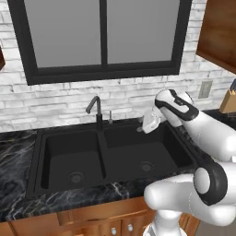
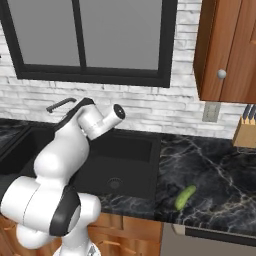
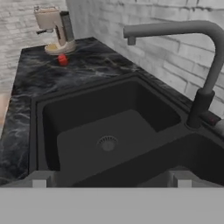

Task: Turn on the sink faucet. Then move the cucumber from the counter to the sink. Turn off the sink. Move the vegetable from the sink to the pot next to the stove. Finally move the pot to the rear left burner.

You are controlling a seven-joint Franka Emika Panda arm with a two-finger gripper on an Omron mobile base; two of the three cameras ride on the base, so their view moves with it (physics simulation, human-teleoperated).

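Black gooseneck faucet (image 1: 95, 109) behind double sink (image 1: 110, 156), green cucumber (image 2: 185, 197) on counter (image 2: 220, 180)

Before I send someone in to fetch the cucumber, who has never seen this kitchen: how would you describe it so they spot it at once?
Start at the black double-basin sink under the window. On the black marble counter right of the sink, near the front edge, lies the cucumber. It is a small yellowish-green oblong, lying alone on the dark stone, well in front of the wooden knife block by the wall.
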